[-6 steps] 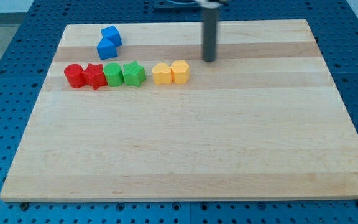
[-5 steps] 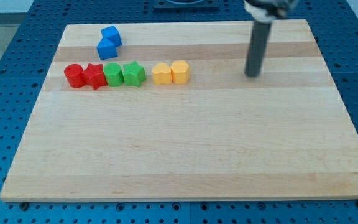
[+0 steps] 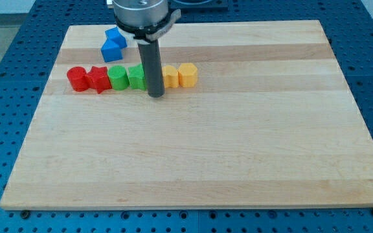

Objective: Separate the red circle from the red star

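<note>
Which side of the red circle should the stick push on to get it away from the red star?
Push the red circle on its right edge, at the seam where it touches the red star. Its left side is open board, so it would likely slide leftward. My tip is just right of the green star.

my tip (image 3: 156, 95) moved left, beside green star (image 3: 136, 76)

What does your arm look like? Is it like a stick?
Yes! It ends in a straight, dark grey rod, round like a thick crayon. Above it sits a wider silvery metal collar. My tip is blunt and plain, with no markings or cables that I can see.
</note>
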You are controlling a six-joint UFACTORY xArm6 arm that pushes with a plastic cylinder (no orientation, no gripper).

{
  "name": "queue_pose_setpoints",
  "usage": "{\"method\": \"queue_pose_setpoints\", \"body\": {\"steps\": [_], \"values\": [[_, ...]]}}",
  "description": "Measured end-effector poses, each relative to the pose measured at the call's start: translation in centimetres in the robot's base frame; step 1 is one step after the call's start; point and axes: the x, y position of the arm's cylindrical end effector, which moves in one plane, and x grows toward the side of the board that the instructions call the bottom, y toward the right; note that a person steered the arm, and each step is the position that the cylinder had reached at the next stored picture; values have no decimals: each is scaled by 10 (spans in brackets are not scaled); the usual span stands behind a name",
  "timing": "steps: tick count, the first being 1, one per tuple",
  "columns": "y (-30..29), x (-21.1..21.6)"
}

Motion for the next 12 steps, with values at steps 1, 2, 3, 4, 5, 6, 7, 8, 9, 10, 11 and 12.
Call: {"method": "queue_pose_setpoints", "body": {"steps": [1, 2, 3, 4, 5, 6, 7, 8, 9, 10, 11, 12], "values": [[-7, -20], [-25, -34], [-45, -38], [-48, -47], [-49, -66], [-60, -80], [-67, -82], [-67, -82], [-67, -82], [-56, -82], [-15, -44], [-27, 52]]}}
